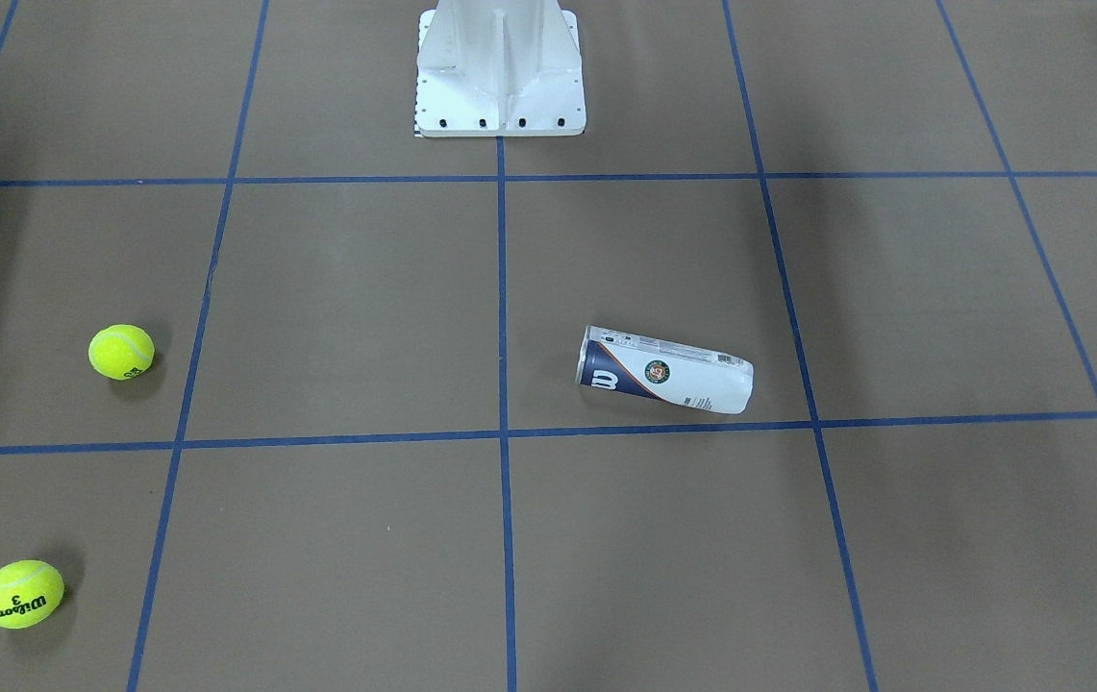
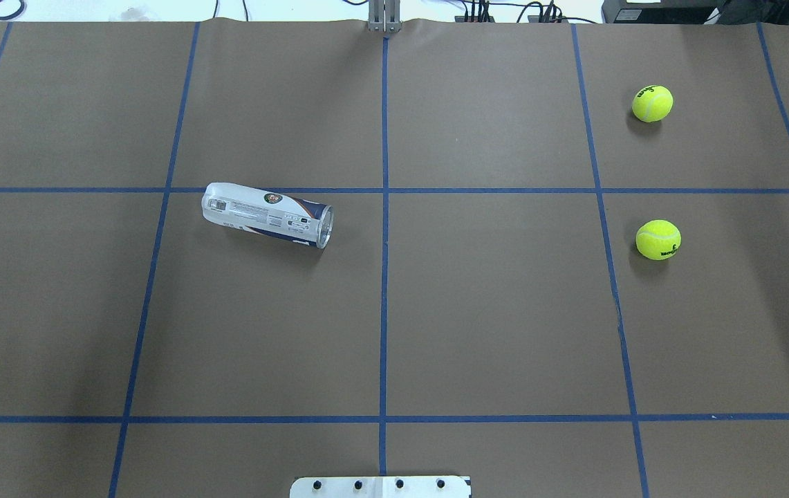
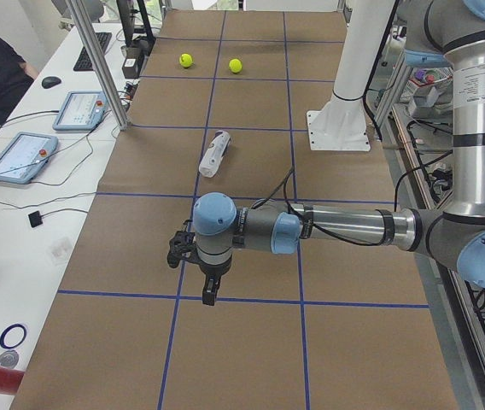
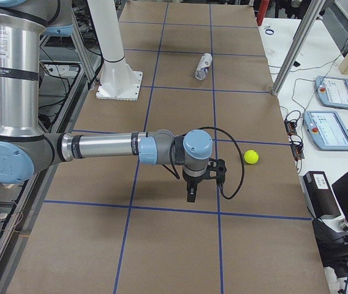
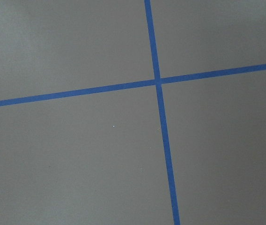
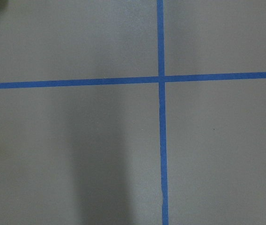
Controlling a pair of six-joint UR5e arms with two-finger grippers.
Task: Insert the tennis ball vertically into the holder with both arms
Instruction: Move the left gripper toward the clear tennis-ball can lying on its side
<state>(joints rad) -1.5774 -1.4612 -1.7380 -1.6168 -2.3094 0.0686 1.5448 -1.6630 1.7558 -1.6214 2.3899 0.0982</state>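
We see the left pincer (image 3: 198, 266) above the bench (image 2: 394, 332), grip we cannot tell, the can (image 2: 266, 215) lying sideways left of centre, far ball (image 2: 652, 103) and near ball (image 2: 657, 239) at right, right pincer (image 4: 202, 181), grip equally unclear.

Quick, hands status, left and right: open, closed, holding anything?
Left hand: open or closed, cannot tell, it shows only in a side view; it holds nothing.
Right hand: open or closed, cannot tell, same, side view only; holds nothing.

Left hand (image 3: 207, 289), right hand (image 4: 191, 193) point down — grip unclear.
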